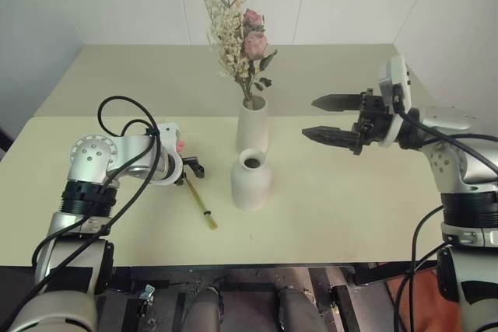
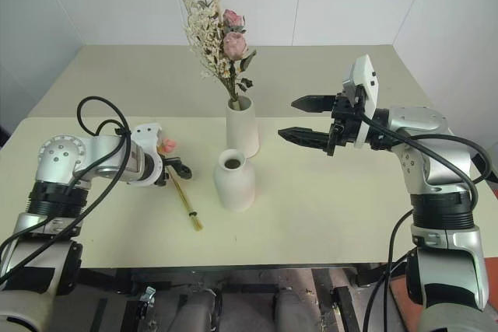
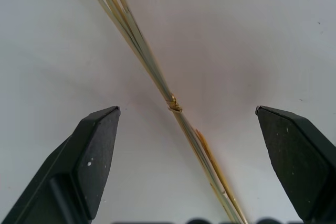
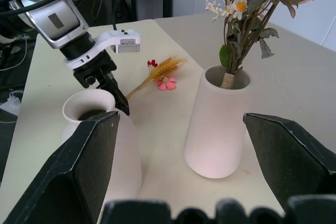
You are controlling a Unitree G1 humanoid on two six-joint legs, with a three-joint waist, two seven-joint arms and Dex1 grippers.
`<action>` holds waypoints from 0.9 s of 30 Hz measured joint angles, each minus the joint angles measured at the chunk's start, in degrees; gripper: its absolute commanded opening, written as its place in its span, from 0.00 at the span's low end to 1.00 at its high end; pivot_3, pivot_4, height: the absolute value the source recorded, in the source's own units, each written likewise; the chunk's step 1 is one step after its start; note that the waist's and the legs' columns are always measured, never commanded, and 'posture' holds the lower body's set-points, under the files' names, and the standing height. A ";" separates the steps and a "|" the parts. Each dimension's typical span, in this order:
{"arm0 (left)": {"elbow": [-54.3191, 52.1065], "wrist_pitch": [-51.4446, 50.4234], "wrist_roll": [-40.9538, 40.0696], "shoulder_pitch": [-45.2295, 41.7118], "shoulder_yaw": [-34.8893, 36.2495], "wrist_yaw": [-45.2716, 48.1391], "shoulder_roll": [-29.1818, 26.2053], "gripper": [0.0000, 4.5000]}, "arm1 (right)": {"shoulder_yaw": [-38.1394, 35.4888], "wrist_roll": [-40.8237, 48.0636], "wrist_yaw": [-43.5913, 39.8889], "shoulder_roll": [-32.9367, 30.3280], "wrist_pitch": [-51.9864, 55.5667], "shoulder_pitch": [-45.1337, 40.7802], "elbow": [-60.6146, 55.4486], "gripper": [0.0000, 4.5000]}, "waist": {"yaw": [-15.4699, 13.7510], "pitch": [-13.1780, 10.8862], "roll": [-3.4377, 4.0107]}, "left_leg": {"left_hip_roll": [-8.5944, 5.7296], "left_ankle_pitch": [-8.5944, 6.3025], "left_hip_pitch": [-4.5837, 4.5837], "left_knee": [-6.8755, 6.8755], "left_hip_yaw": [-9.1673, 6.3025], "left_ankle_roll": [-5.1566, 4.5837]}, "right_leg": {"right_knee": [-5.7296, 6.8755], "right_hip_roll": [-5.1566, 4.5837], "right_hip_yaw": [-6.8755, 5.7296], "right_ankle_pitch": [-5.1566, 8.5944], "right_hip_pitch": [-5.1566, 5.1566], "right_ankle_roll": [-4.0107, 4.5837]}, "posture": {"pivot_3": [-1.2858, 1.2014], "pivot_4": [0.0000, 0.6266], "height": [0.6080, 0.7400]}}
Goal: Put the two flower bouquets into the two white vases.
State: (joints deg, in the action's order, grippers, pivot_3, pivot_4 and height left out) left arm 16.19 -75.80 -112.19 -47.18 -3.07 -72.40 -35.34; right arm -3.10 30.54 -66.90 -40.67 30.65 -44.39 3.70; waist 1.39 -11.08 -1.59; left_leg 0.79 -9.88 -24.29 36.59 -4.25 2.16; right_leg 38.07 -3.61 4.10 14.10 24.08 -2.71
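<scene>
The bushy bouquet (image 1: 237, 33) of cream sprigs and pink roses stands upright in the tall white vase (image 1: 252, 126). In front of it the squat white vase (image 1: 250, 180) has nothing in its mouth. The slim golden grass bundle (image 1: 201, 205) lies flat on the table to the left of the squat vase, its pink blooms (image 2: 166, 145) at the far end. My left gripper (image 3: 187, 109) points down over its stems (image 3: 152, 72), open, one finger on each side and neither touching. My right gripper (image 1: 311, 118) hovers open, level, to the right of the tall vase, holding nothing.
The cream table (image 1: 350, 207) has bare room on its right half and along the front edge. A second table surface (image 1: 156, 68) runs behind, up to the white wall. Black cables (image 1: 117, 114) loop over my left arm.
</scene>
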 measured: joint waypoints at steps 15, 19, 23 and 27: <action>9.80 -0.77 6.49 -6.49 -2.90 5.86 1.52 0.01 | -1.94 1.91 2.67 -0.31 2.17 1.01 -2.07 1.00 | -0.58 0.01 -0.01 | -0.02 0.01 -0.01 0.07 0.00 0.01 | -0.05 0.02 -0.03 -0.03 -0.06 -0.04 | 0.52 0.24 1.00; 10.37 -1.89 13.33 -9.18 -1.72 12.08 0.42 0.01 | -1.94 2.05 3.43 -0.21 2.17 1.07 -2.06 1.00 | -0.54 0.01 -0.01 | -0.02 0.01 -0.04 0.07 0.00 0.01 | -0.09 0.03 -0.03 -0.03 -0.04 -0.04 | 0.52 0.24 1.00; 7.44 -1.66 21.95 -9.20 0.85 21.79 -1.15 0.01 | -1.95 2.12 3.54 -0.14 2.16 1.07 -2.00 1.00 | -0.41 0.01 -0.01 | -0.01 0.01 -0.09 0.06 0.00 0.02 | -0.09 0.04 -0.03 -0.03 0.01 -0.04 | 0.52 0.24 1.00; -0.83 4.20 34.16 -6.65 2.33 32.52 -4.31 0.01 | -2.20 2.20 4.16 -0.08 2.16 1.66 -2.10 1.00 | -0.10 0.01 -0.01 | 0.01 0.01 -0.08 0.03 0.01 0.02 | -0.11 0.06 -0.03 -0.03 0.01 -0.03 | 0.52 0.24 1.00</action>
State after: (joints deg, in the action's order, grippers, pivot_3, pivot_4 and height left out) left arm 15.35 -71.60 -78.04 -53.83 -0.74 -39.88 -39.65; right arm -5.30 32.74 -62.74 -40.75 32.81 -42.73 1.59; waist 1.29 -11.07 -1.60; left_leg 0.81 -9.87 -24.37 36.62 -4.24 2.18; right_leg 37.96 -3.55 4.07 14.07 24.09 -2.74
